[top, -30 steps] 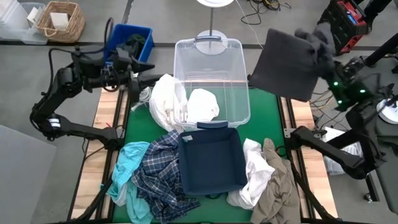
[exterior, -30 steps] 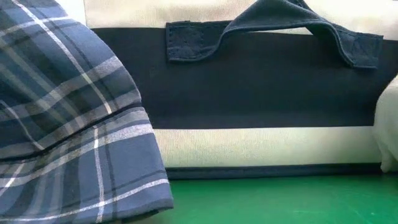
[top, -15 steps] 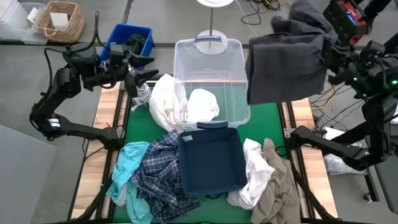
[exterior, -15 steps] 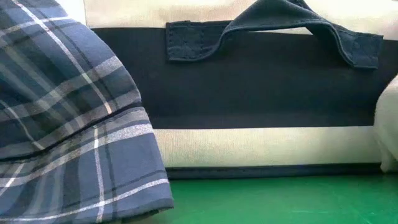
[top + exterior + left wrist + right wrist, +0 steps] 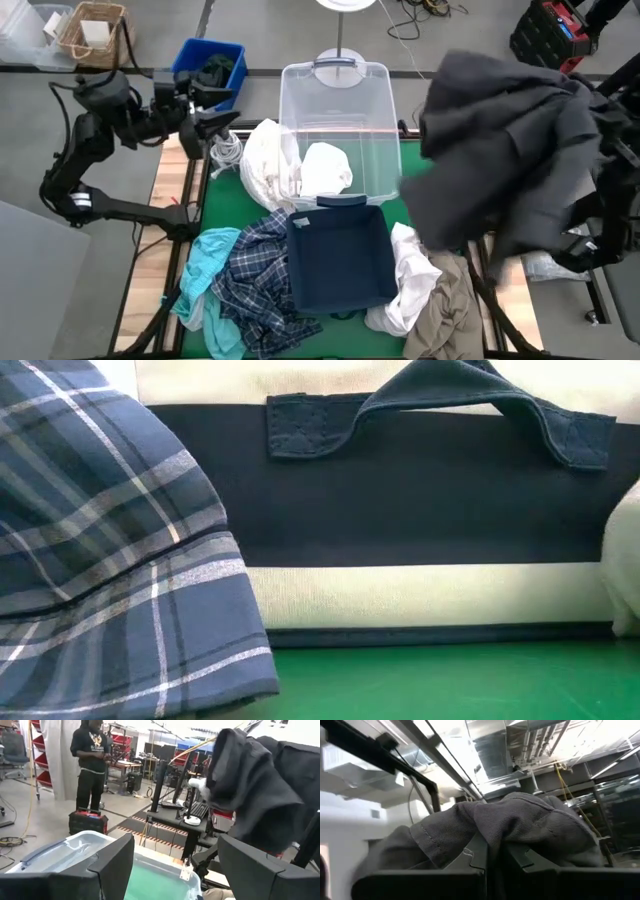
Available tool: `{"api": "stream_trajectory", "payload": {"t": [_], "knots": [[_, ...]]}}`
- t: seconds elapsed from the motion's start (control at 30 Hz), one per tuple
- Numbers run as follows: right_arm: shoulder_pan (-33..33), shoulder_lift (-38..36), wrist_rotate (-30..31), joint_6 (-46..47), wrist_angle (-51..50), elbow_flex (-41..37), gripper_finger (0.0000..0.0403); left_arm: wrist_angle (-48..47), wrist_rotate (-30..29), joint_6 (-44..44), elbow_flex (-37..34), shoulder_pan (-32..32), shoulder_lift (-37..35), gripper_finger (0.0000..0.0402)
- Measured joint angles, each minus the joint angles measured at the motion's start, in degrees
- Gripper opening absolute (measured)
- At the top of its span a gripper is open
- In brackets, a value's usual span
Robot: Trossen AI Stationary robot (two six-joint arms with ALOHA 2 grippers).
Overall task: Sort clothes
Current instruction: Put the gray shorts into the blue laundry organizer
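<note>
Plaid garment [image 5: 110, 560] beside the navy fabric box [image 5: 420, 510].

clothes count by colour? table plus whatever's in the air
white garments: 3 (over the clear bin's edge, inside it, right of the navy box)
plaid garment: 1
teal garment: 1
khaki garment: 1
dark grey garment: 1, hanging from the right gripper
Total: 7

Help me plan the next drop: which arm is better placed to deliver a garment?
Right: its gripper is shut on the dark grey garment, held high. The left gripper is open and empty.
</note>
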Motion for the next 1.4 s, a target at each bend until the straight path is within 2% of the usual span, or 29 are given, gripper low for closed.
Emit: {"api": "stream_trajectory", "payload": {"t": [0.1,0.27,0.47,0.57,0.77,0.97,1.17,1.4], "knots": [[0.0,0.0,0.2,0.7,-0.1,0.4,0.0015,0.1,0.0,0.0,0.0,0.0,-0.7,0.0262],[0.0,0.9,3.9,1.0,-0.3,-0.3,0.0015,1.9,0.0,0.0,0.0,0.0,-0.9,0.0262],[0.2,6.8,5.3,0.9,-0.6,-1.0,0.0015,4.0,0.0,-0.2,0.0,0.0,-0.4,0.0262],[2.6,10.6,4.8,1.0,2.4,-0.9,0.0015,3.9,0.0,-0.2,0.0,0.0,-0.1,0.0262],[13.9,18.4,5.1,1.1,10.9,2.5,0.0015,3.9,-0.1,-0.2,0.0,0.0,-0.2,0.0262],[30.3,26.4,6.0,-9.1,11.0,11.1,0.0014,3.8,-0.1,-0.2,0.0,0.0,-0.2,0.0262],[41.5,33.1,6.6,-15.8,-0.5,21.3,0.0014,3.8,-0.1,0.3,0.0,0.0,-0.5,0.0262],[51.6,40.4,8.4,-18.2,-19.5,27.1,0.0014,3.7,-0.1,1.2,0.0,0.0,-0.6,0.0262]]}}
